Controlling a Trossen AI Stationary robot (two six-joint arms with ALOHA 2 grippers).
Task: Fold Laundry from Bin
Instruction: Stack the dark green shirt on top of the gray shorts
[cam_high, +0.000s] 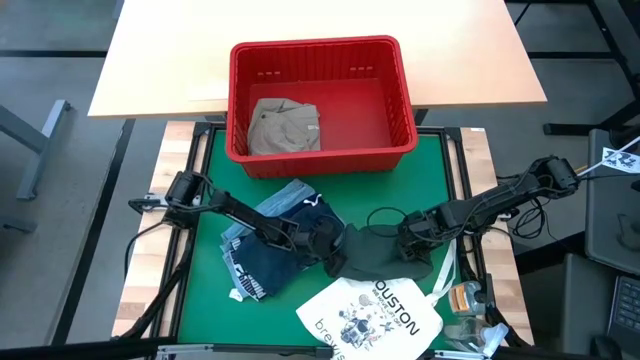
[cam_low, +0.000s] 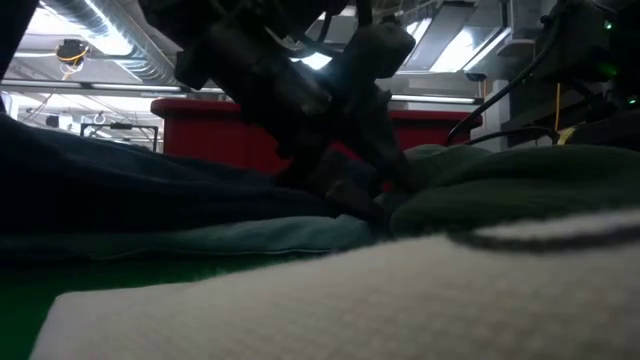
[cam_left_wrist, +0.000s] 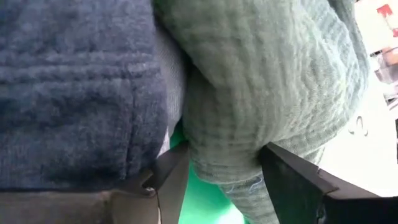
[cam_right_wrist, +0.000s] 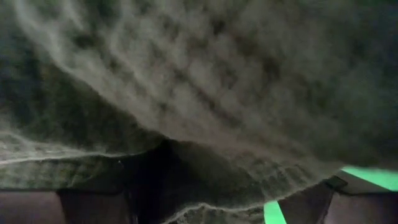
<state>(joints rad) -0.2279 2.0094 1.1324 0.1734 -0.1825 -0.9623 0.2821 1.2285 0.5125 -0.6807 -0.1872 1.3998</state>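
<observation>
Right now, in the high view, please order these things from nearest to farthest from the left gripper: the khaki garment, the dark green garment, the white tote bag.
From the left gripper:
1. The dark green garment, touching it, just to its right.
2. The white tote bag, at the table's front edge.
3. The khaki garment, inside the red bin at the back.

Dark jointed arms (cam_high: 240, 215), black cables

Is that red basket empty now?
No, the high view shows a khaki-tan garment lying in the left part of the red bin.
</observation>
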